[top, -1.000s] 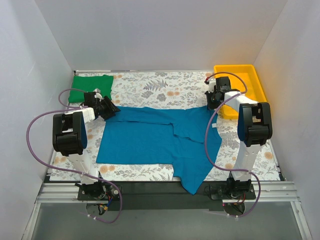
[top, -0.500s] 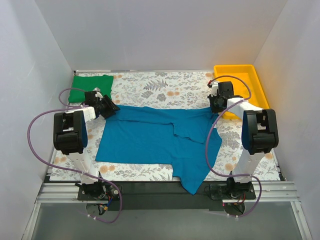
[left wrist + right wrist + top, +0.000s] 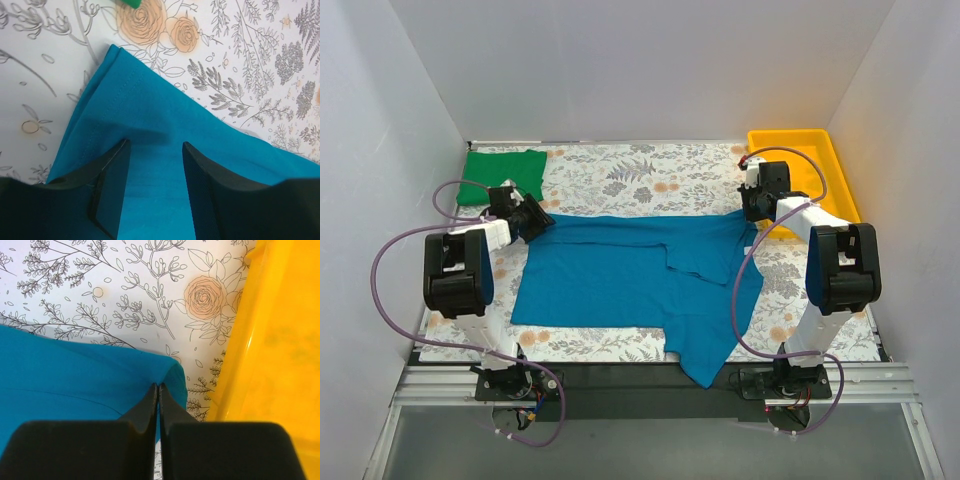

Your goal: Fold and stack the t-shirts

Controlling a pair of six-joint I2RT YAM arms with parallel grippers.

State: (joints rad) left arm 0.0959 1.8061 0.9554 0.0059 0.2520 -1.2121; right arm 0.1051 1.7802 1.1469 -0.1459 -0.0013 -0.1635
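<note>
Clamping tight on the far right corner of the teal-blue t-shirt (image 3: 630, 275) with the right gripper (image 3: 752, 207), just after closing and sliding up beside the yellow tray (image 3: 832, 165). Pulling the far hem straighter, likely readying a fold. Straddling the far left corner with the left gripper (image 3: 532, 217), jaws half apart, both arms reaching low across the floral table (image 3: 640, 175). Leaving the green t-shirt (image 3: 505, 172) folded at far left.

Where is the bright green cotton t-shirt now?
Top view: bright green t-shirt lies folded at the far left corner of the floral tablecloth, just beyond the left gripper.
</note>
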